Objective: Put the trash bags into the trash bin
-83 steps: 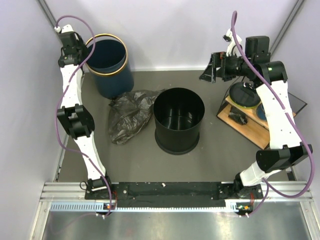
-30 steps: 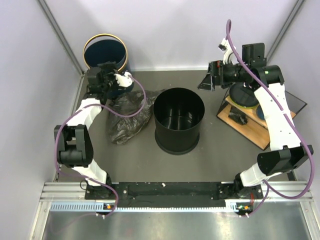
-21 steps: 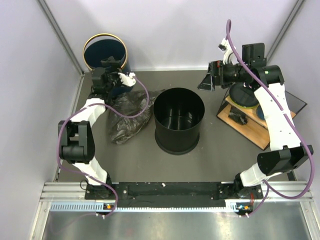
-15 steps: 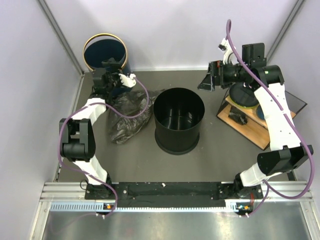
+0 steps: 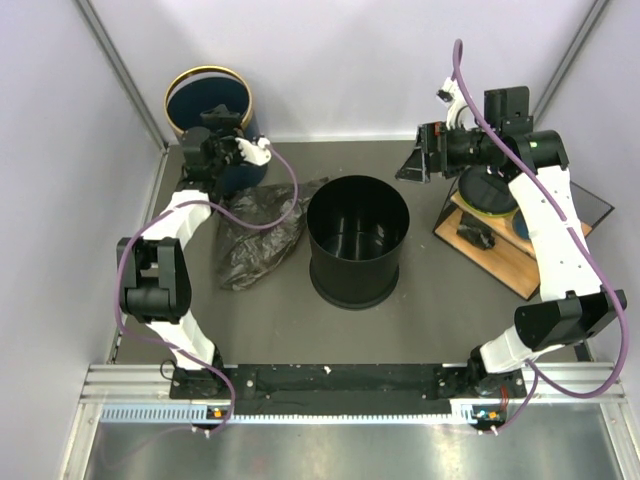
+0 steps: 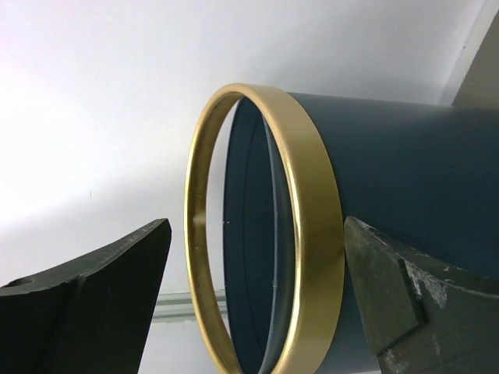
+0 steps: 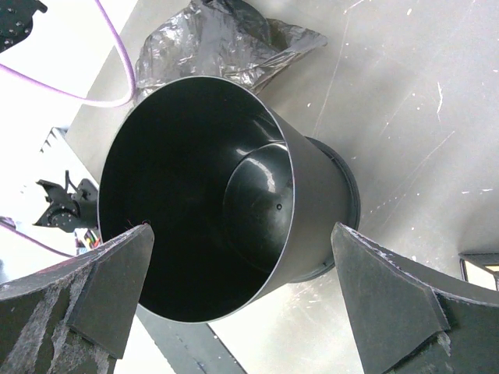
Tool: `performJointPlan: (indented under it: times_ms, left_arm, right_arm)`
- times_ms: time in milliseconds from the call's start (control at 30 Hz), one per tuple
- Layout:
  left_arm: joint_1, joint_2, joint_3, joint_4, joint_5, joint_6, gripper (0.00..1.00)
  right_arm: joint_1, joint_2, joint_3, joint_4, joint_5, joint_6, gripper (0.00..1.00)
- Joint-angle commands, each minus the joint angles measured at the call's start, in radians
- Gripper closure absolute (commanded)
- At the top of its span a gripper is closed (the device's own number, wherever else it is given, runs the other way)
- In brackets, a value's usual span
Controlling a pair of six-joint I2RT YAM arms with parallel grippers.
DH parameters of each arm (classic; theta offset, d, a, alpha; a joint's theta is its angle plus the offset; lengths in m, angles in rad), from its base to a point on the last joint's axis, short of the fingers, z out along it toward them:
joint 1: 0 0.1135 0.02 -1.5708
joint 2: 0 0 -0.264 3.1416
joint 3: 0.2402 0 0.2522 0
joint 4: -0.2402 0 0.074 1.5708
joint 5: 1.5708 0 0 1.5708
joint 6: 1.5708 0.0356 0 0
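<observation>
The trash bin (image 5: 205, 100), navy with a gold rim, stands at the back left corner. In the left wrist view its gold rim (image 6: 312, 210) fills the space between my open fingers. My left gripper (image 5: 224, 122) hovers at the bin's near rim, open and empty (image 6: 257, 227). The trash bags (image 5: 262, 228) lie as a crumpled glossy black heap on the table between the bin and a black bucket, and show at the top of the right wrist view (image 7: 222, 43). My right gripper (image 5: 413, 158) hangs open and empty at the back right (image 7: 242, 230), facing the bucket.
A tall black cylindrical bucket (image 5: 358, 240) stands mid-table; the right wrist view looks into its mouth (image 7: 195, 195). A wooden tray (image 5: 505, 262) with dark round items sits at the right. Walls close in the back and both sides.
My left gripper has moved from the bin's left side toward the bin's near rim, and opened wider. The right arm, bag and bucket have not moved.
</observation>
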Motion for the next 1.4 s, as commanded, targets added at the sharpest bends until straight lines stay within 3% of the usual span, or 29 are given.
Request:
performJointPlan:
  times_ms: [0, 767, 900, 1033, 1133, 1233, 1267, 1367]
  left_arm:
    - [0.006, -0.048, 0.057, 0.032, -0.001, -0.005, 0.02]
    - [0.007, -0.091, 0.146, -0.063, 0.025, -0.063, 0.02]
    - [0.006, -0.143, 0.226, -0.271, 0.131, -0.195, 0.02]
    - [0.007, -0.198, 0.367, -0.640, 0.245, -0.324, 0.03]
    - [0.004, -0.275, 0.407, -0.804, 0.307, -0.399, 0.03]
    - [0.015, -0.333, 0.405, -0.987, 0.336, -0.492, 0.04]
    - [0.020, -0.348, 0.398, -1.132, 0.384, -0.482, 0.04]
    - [0.027, -0.448, 0.266, -1.259, 0.419, -0.438, 0.02]
  right_arm:
    - [-0.003, 0.005, 0.036, 0.009, -0.026, -0.001, 0.01]
    - [-0.010, 0.002, 0.022, 0.004, -0.053, -0.023, 0.01]
    - [-0.010, 0.000, 0.017, 0.003, -0.066, -0.030, 0.01]
    - [-0.010, 0.002, 0.017, 0.001, -0.068, -0.067, 0.01]
    - [-0.012, 0.011, 0.033, 0.003, -0.072, -0.082, 0.01]
    - [-0.010, 0.020, 0.048, 0.004, -0.080, -0.092, 0.01]
    - [-0.010, 0.023, 0.051, 0.004, -0.083, -0.096, 0.01]
    - [-0.010, 0.028, 0.059, 0.004, -0.092, -0.101, 0.01]
